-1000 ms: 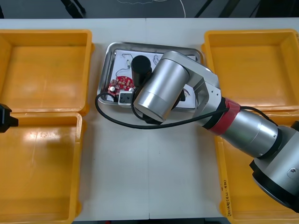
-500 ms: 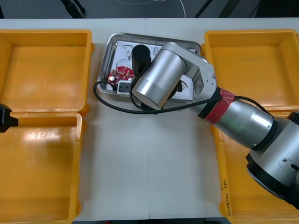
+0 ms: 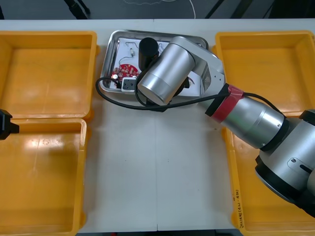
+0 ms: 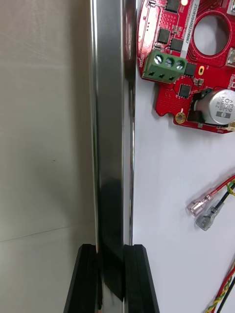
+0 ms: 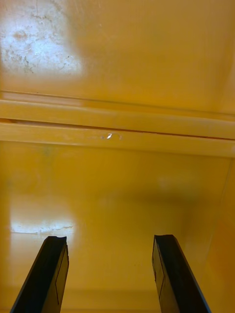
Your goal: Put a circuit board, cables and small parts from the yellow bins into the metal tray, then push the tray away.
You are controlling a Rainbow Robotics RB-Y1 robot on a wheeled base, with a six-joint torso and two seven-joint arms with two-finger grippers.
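Four yellow bins sit on the light worktop, two along its left edge and two along its right. A seam runs down the worktop's middle. Beyond the far edge is dark floor w/ a white cord on it.

The metal tray, white inside, sits at the middle of the far edge, btwn the two far bins and a bit skewed. A round red circuit board lies in its left part. In the right wrist view a red and yellow cable w/ clear-sleeved ends lies on the white near the board, not touching it.

The right tool is clenched on the tray's rim, one finger outside, one inside, w/ the rim btwn them. In the front view the right arm covers that tool and most of the tray's middle and right, so what lies under it can't be told. A black cable loops over the worktop off the tray's near-left corner and runs back toward the arm. The left tool hangs released, fingers well apart, over a bin by the left edge. The front view cuts it off there.

Vs 1 sec ago: the tray is nearer the far edge and turned slightly more. The right arm has stretched out w/ it. The left tool is in the same spot.
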